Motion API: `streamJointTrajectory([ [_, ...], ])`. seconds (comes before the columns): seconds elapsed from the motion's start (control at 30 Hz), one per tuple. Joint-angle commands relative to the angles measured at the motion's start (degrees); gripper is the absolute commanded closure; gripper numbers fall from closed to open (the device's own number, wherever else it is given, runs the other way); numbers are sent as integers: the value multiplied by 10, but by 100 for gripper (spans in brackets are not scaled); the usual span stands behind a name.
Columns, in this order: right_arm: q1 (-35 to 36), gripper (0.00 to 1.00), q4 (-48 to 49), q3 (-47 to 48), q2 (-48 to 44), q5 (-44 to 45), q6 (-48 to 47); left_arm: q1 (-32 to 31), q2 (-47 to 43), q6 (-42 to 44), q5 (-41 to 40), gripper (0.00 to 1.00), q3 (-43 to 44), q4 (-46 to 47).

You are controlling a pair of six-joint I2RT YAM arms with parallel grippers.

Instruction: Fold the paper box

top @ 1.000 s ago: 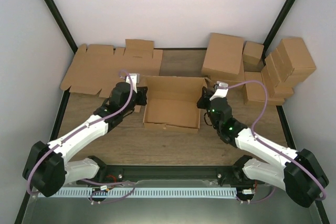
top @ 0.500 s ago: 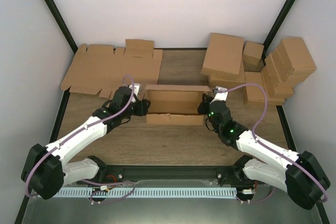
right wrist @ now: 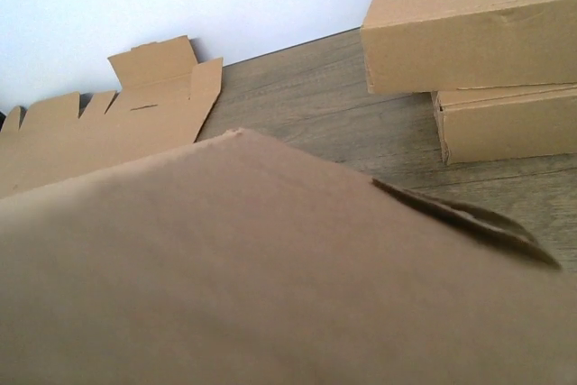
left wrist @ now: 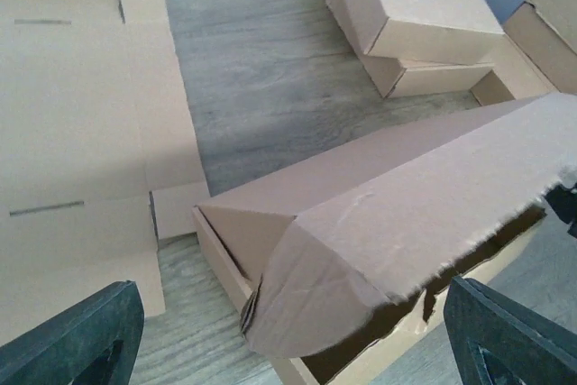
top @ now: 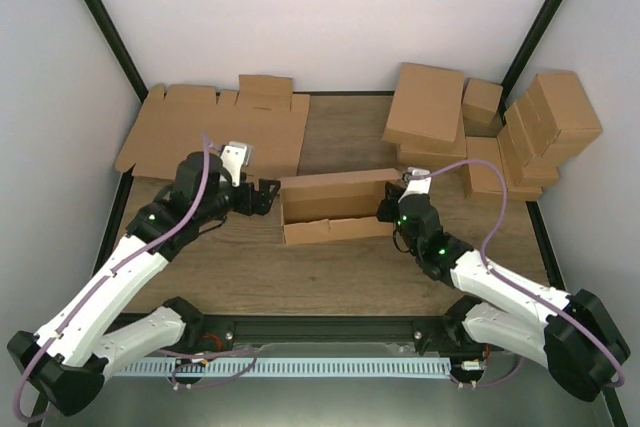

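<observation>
Left wrist shows a ragged edge on paper box (left wrist: 397, 205).

Bare wooden tabletop (top: 300, 272) along the near edge, half-folded brown cardboard box (top: 335, 209) blocking centre, flat brown blanks (top: 215, 127) far left, stacked brown boxes (top: 485, 132) far right.

No text, label, brand, number or sign is showing legibly in any view. The paper box (top: 335, 209) is showing only plain brown cardboard, and the flat blanks (top: 210, 127) and the closed boxes (top: 425, 107) are likewise presenting unprinted faces. Small green lights are glowing on the arms, but no lettering is reading there.
</observation>
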Motion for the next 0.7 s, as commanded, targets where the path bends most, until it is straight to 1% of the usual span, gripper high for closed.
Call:
streamJointTrajectory([
  [0.0,8,99,-71,-15,-1,-30,-20,-1,-1,67,22,6,37,-38],
  [0.17,7,96,-77,-17,-9,-51,-41,-1,24,150,67,6,55,7],
  [0.27,7,95,-78,-18,-14,-62,-52,-1,37,212,112,0,54,36],
  [0.33,8,95,-80,-20,-17,-65,-55,-2,49,239,122,0,54,55],
  [0.43,7,95,-81,-22,-18,-64,-60,-3,82,290,170,1,71,51],
  [0.53,7,95,-80,-22,-17,-65,-62,-11,123,327,211,5,94,27],
  [0.67,7,95,-77,-22,-16,-68,-68,-50,171,349,205,8,111,4],
])
